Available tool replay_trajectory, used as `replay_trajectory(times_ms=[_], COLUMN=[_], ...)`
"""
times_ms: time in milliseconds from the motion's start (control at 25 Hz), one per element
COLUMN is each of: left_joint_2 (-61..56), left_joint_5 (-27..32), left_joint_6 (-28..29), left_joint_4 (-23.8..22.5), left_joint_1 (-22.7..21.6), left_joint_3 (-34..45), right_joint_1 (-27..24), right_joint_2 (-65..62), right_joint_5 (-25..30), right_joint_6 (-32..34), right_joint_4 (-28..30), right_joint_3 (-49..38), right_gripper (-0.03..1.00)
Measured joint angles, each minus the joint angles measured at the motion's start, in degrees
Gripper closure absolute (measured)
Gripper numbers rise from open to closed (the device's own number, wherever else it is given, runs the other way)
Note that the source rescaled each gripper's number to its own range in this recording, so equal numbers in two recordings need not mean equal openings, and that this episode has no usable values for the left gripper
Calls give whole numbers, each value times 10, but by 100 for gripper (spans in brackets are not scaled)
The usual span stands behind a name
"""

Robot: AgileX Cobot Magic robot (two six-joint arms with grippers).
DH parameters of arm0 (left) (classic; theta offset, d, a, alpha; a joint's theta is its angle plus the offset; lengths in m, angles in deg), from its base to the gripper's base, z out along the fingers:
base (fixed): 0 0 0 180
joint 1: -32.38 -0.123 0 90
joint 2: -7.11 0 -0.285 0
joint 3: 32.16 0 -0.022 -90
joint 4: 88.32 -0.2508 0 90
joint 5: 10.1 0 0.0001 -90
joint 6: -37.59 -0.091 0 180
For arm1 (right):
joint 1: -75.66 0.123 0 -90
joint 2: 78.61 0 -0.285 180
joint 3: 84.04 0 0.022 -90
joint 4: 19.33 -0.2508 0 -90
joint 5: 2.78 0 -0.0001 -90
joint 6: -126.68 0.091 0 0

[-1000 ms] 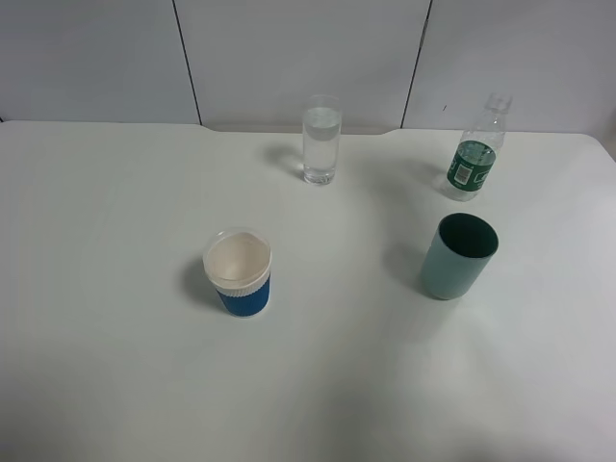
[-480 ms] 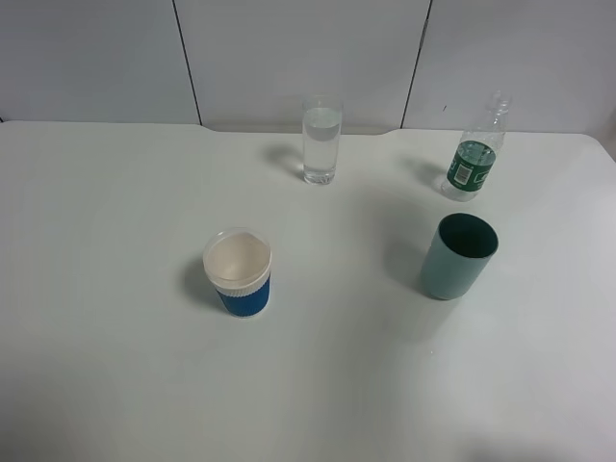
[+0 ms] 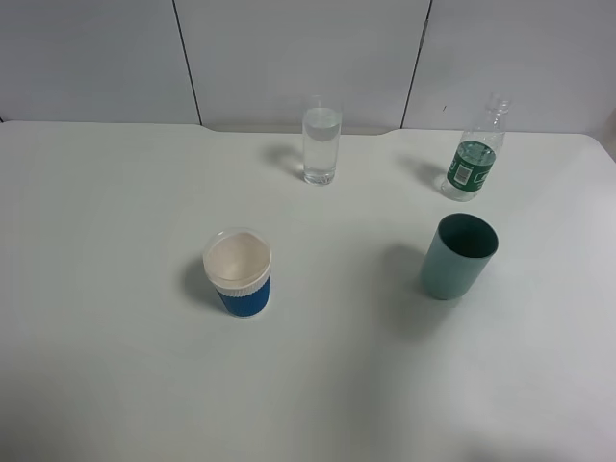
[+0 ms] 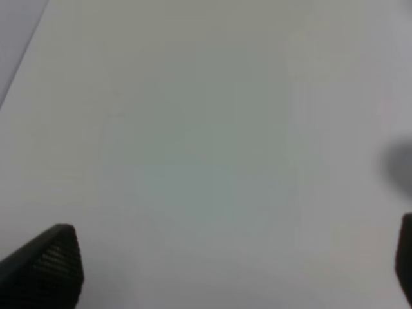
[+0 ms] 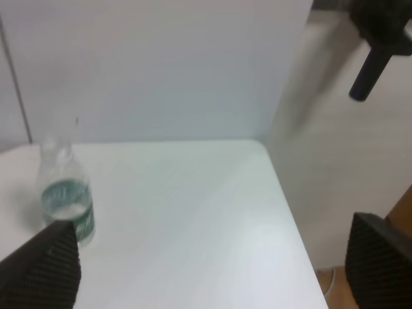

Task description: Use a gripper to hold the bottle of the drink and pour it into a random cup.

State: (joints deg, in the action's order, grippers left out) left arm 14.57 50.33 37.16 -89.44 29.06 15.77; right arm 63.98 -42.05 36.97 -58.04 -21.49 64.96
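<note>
The small clear bottle (image 3: 473, 154) with a dark green label stands upright at the table's back right. It also shows in the right wrist view (image 5: 66, 196), far off. The tall clear glass (image 3: 321, 141), holding clear liquid, stands at the back centre. Neither gripper shows in the exterior view. The left gripper (image 4: 232, 270) is open over bare table, with only its fingertips (image 4: 48, 264) in view. The right gripper (image 5: 212, 270) is open and empty, well short of the bottle, with one fingertip (image 5: 42, 267) at each of the frame's lower corners.
A teal plastic cup (image 3: 458, 256) stands in front of the bottle. A white-rimmed cup with a blue sleeve (image 3: 239, 272) stands left of centre. The white table (image 3: 115, 366) ends at a grey panelled wall behind. In the right wrist view the table's right edge (image 5: 290, 219) drops to the floor.
The bottle's outline looks the same as a second ago. The cups and the glass have not moved.
</note>
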Motion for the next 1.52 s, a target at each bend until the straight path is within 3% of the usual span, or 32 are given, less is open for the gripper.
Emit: replay_trajectory(times_ms=[480,760,1040,1520], left_joint_2=[0,0,0,0], left_joint_5=[0,0,0,0], left_joint_6=[0,0,0,0], left_joint_4=[0,0,0,0], left_joint_1=[0,0,0,0], left_joint_3=[0,0,0,0], right_joint_1=[9,50,55,55], right_joint_2=[-170,-240,-274,-289], right_joint_5=[53,89,142,165], right_joint_6=[-4,-4,-4,-4], right_joint_4=[-29,-35,-40,-50], right_joint_3=[-96,-100,-113,-148], right_gripper=[19,8,7,7])
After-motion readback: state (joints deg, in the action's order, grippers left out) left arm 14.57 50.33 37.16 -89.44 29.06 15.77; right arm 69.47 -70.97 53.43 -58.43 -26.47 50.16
